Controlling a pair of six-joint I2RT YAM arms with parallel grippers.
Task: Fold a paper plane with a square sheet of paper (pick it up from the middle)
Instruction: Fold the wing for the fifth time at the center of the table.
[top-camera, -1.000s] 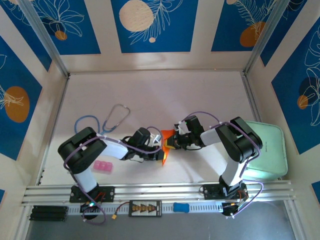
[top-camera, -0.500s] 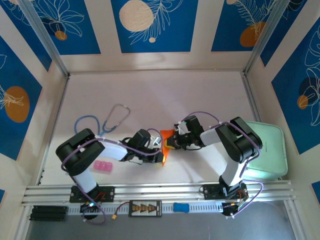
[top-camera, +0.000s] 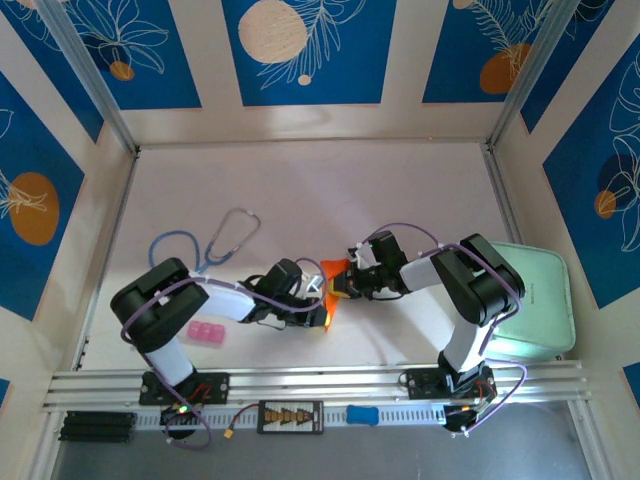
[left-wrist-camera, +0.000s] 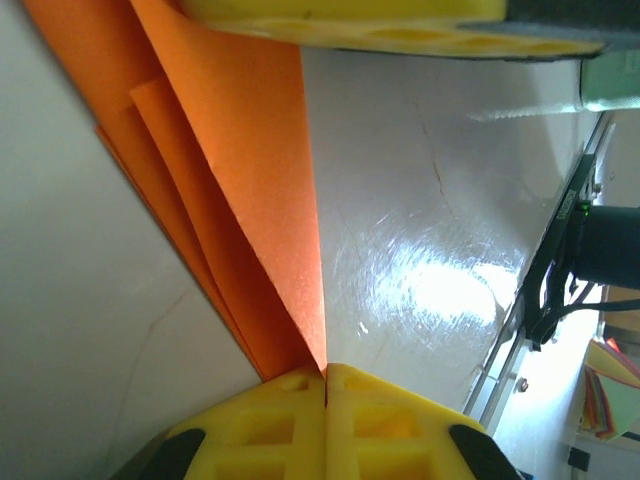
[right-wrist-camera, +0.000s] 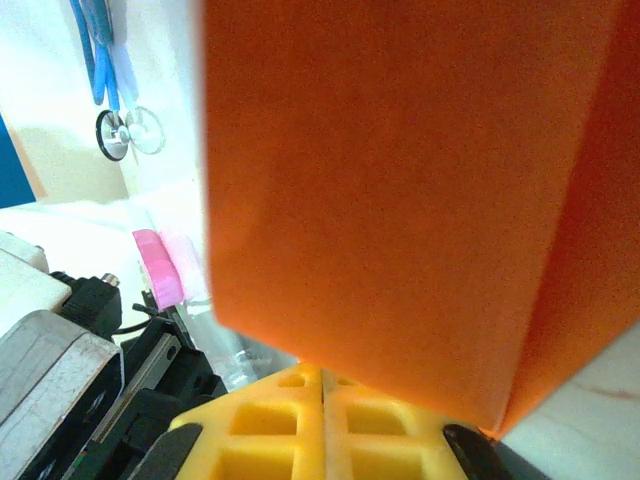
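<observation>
The square sheet of paper is bright orange and folded into a narrow, layered shape with a point toward the near edge. It is held just above the table's middle, between the two arms. My left gripper is shut on its lower edge; in the left wrist view the yellow jaws meet on the folded paper layers. My right gripper is shut on the upper part. In the right wrist view the paper rises straight out of that gripper's closed jaws and hides most of the table.
A blue stethoscope lies at the left rear. A small pink block sits by the left arm's base. A pale green tray stands at the right edge. An aluminium rail runs along the near edge.
The left arm's elbow has drifted slightly left. Both grippers and the paper have hardly moved.
</observation>
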